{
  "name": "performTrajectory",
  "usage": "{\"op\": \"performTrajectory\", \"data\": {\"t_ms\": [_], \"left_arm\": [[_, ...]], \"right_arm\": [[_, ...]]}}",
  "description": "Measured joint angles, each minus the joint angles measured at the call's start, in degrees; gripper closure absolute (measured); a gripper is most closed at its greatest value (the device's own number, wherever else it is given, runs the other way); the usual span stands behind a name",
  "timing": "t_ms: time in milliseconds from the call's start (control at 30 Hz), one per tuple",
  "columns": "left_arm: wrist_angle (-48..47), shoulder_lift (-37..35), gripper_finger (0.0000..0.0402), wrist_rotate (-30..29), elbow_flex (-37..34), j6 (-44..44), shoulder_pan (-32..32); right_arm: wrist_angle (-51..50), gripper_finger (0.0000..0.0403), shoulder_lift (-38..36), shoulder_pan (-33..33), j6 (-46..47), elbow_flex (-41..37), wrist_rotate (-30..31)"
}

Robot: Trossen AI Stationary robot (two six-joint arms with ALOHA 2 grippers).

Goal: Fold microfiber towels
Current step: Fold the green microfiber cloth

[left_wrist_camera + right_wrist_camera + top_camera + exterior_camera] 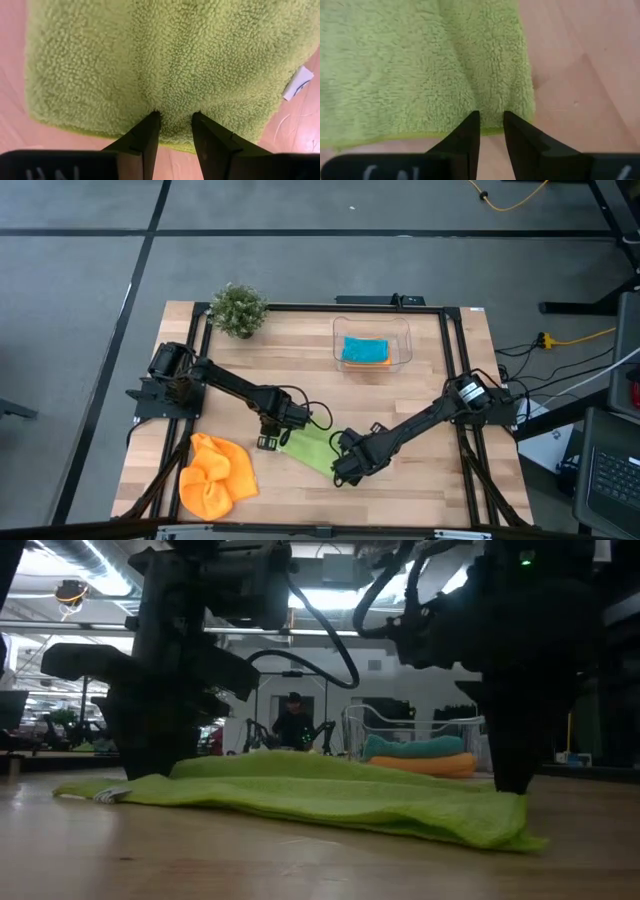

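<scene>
With both tools part open at the edge of the lime green towel [308, 448] at the bench's [420, 490] 6 o'clock, left tool [176, 116] and right tool [491, 116], I should draw both away and leave the folded towel flat.

1. Lime green towel [308, 448]: fuzzy pile, lay flat on the tabletop near its front middle, apparently doubled over, with a small white tag at one edge.
2. Orange towel [215, 475]: lay loosely crumpled at the front left of the tabletop, well apart from the green one.
3. Teal blue towel [365, 350]: folded, rested on top of a second orange towel [428, 766], also folded, at the rear right.
</scene>
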Motion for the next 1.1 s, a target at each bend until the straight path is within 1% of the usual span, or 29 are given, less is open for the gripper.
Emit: {"op": "performTrajectory", "data": {"t_ms": [133, 267, 333, 467, 633, 800, 933, 1033, 1100], "left_arm": [[0.13, -0.42, 0.0288, -0.47, 0.25, -0.08, 0.00], [-1.33, -2.08, 0.0288, -2.96, 3.03, -0.98, 0.02], [-2.34, -2.86, 0.0288, -4.00, 4.35, -0.99, 0.00], [-1.37, -4.26, 0.0288, -5.80, 5.49, -0.85, 0.02], [-0.14, -3.90, 0.0288, -6.94, 4.75, 1.82, 1.47], [3.12, -3.62, 0.0288, -7.54, 3.16, 3.33, 5.61], [3.60, -3.06, 0.0288, -7.75, 1.68, 4.90, 8.66], [3.80, -2.69, 0.0288, -11.44, 0.24, 6.44, 10.22], [4.14, -2.69, 0.0288, -15.86, -0.06, 7.18, 10.86]], "right_arm": [[-1.03, 0.0313, 0.00, 0.00, -1.51, 3.19, 0.61], [-5.56, 0.0313, -0.11, 0.00, -3.06, 7.72, 5.06], [-9.23, 0.0313, -0.13, -0.01, -3.00, 10.05, 6.30], [-10.81, 0.0313, -0.24, -0.02, -2.95, 12.83, 6.58], [-8.60, 0.0313, -0.23, 1.15, -2.80, 14.70, 6.16], [-5.77, 0.0313, -0.25, 2.67, -2.26, 15.67, 6.03], [-3.03, 0.0313, -0.24, 3.53, -1.36, 15.62, 6.14], [-0.86, 0.0313, -0.18, 4.03, -1.38, 15.37, 6.14], [-0.12, 0.0313, -0.17, 4.34, -1.38, 15.37, 6.14]]}}
